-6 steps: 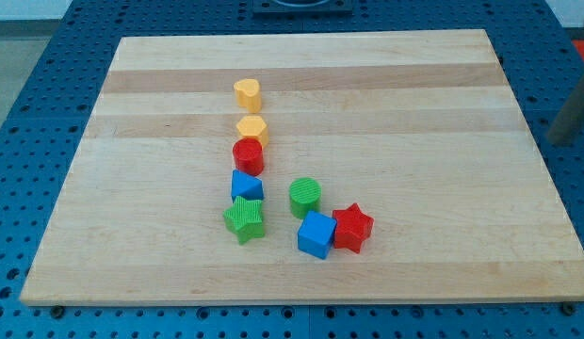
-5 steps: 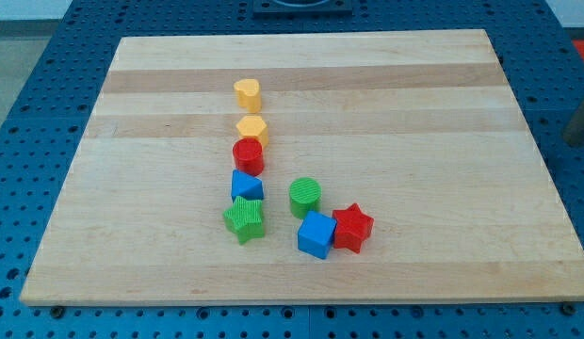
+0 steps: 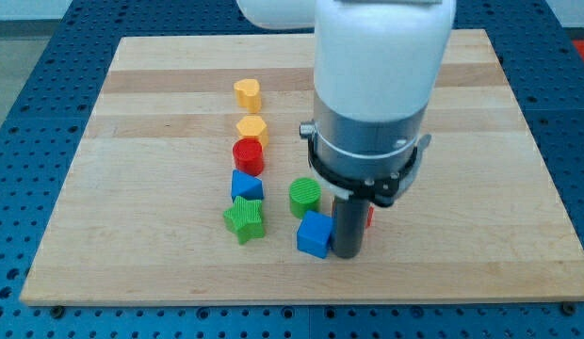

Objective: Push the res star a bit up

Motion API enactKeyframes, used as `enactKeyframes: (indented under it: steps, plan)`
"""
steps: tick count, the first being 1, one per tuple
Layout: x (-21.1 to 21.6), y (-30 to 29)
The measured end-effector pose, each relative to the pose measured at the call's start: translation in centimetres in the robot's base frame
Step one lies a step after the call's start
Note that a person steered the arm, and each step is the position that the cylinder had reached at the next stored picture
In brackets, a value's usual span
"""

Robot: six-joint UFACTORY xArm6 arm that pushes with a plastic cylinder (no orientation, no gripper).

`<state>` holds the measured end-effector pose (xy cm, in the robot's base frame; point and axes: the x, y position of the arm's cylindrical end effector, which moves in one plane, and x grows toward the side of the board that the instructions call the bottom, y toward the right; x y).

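The red star [image 3: 369,217] is almost wholly hidden behind my rod; only a red sliver shows at the rod's right edge. My tip [image 3: 346,254] rests on the board at the star's lower side, just right of the blue cube [image 3: 316,234]. The arm's large white and grey body covers the board's upper middle right.
A green cylinder [image 3: 305,197] stands above the blue cube. To the left runs a column: yellow heart [image 3: 247,93], yellow hexagon [image 3: 251,128], red cylinder [image 3: 248,155], blue block [image 3: 246,185], green star [image 3: 245,218]. The wooden board [image 3: 132,188] lies on a blue pegboard.
The arm has come into view from the right and now stands over the red star, hiding it. No block has visibly moved.
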<state>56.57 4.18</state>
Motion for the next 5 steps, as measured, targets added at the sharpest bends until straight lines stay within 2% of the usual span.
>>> enactKeyframes:
  steps: [2,3,5]
  plan:
    - [-4.7,0.4]
    - [-8.4,0.4]
    - [-5.2,8.9]
